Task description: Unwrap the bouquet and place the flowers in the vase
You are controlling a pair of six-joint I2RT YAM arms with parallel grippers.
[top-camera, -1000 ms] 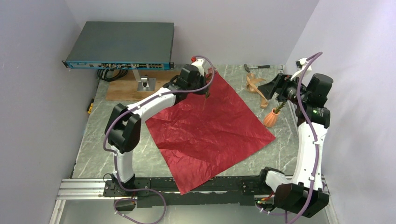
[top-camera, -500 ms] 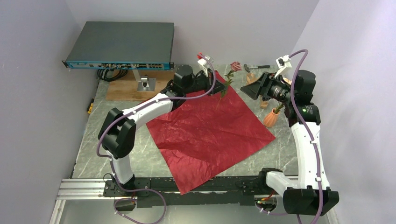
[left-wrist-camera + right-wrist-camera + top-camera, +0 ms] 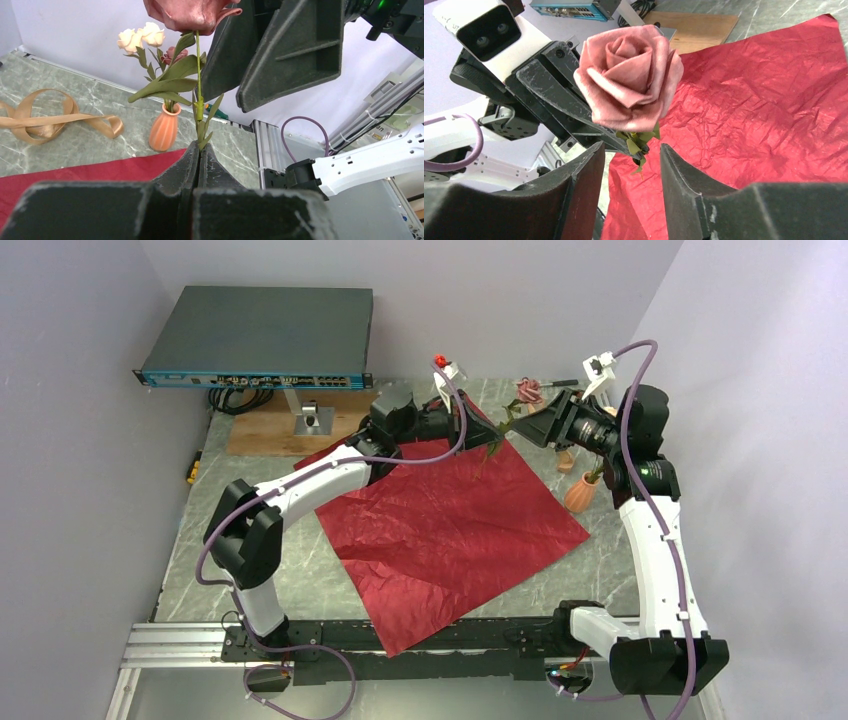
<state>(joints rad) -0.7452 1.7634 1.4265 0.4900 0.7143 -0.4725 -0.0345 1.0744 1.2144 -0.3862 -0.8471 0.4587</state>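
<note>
The bouquet's dark red wrapping paper [image 3: 450, 520] lies spread flat on the table. My left gripper [image 3: 200, 147] is shut on the lower stem of a dusky pink rose [image 3: 629, 80], holding it upright in the air over the paper's far corner. My right gripper [image 3: 631, 150] is open, one finger on each side of the stem just below the bloom [image 3: 529, 391], touching neither side. The orange vase [image 3: 164, 131] stands on the marble right of the paper [image 3: 764, 115], with cream and pink flowers [image 3: 142, 37] in it.
A tan ribbon [image 3: 50, 120] lies looped on the marble behind the vase [image 3: 581, 494]. A dark network box [image 3: 260, 335] on a stand sits at the back left over a wooden board [image 3: 270, 435]. A hammer [image 3: 560, 383] lies at the back edge. Walls close in both sides.
My left arm has raised the rose off the paper and swung it right. My right gripper has come left from above the vase to the stem, its jaws narrowing.
</note>
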